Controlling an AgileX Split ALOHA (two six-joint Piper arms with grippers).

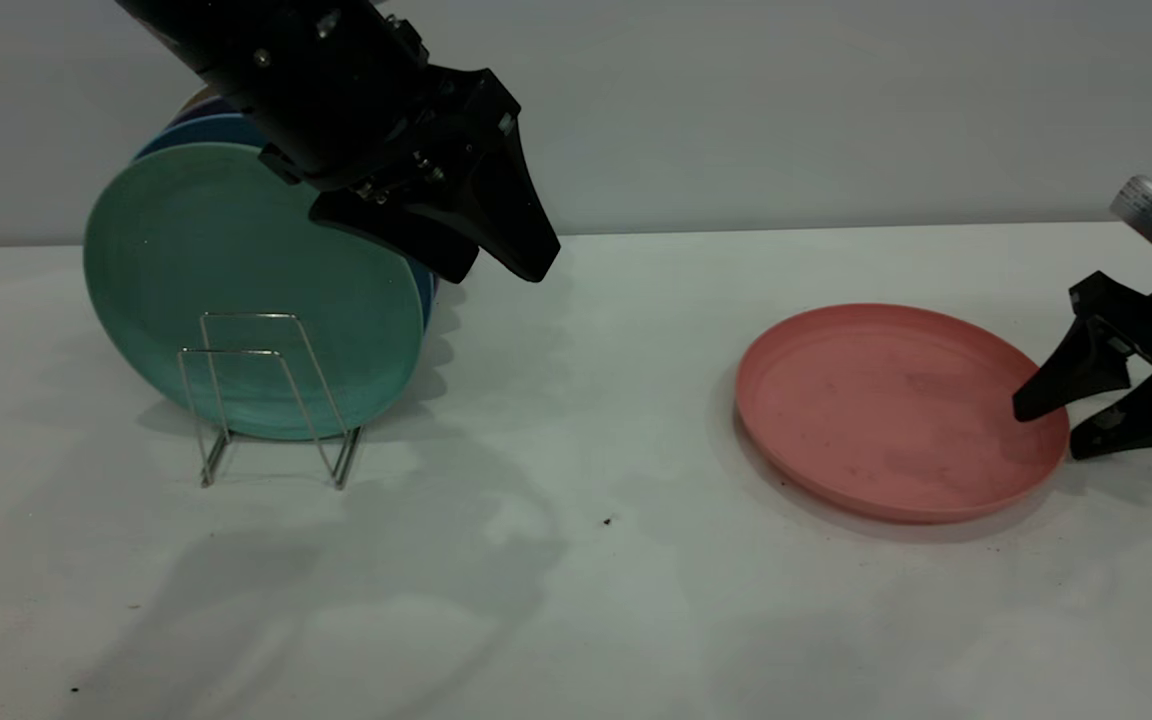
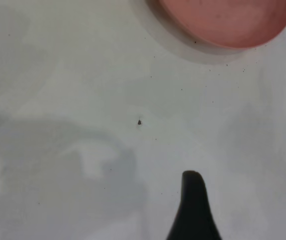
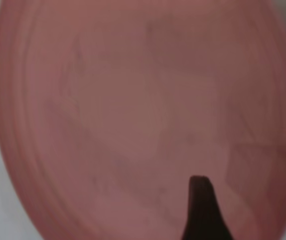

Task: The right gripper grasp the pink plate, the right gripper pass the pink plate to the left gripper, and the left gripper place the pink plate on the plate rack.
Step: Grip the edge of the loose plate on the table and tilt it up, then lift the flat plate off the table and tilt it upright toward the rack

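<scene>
The pink plate (image 1: 886, 410) lies flat on the white table at the right. It also shows in the left wrist view (image 2: 228, 20) and fills the right wrist view (image 3: 132, 115). My right gripper (image 1: 1051, 430) is open at the plate's right edge, one finger over the plate's inside and the other outside the rim; I cannot tell whether it touches the plate. One of its fingers (image 3: 203, 210) shows over the pink surface. My left gripper (image 1: 496, 268) is open and empty, held in the air right of the plate rack (image 1: 266, 400). One of its fingers (image 2: 193, 210) shows over bare table.
A teal-green plate (image 1: 236, 290) stands upright in the rack, with blue plates (image 1: 201, 132) behind it. The front wire loops (image 1: 236, 350) hold nothing. A grey wall runs behind the table. A small dark speck (image 1: 607, 520) lies mid-table.
</scene>
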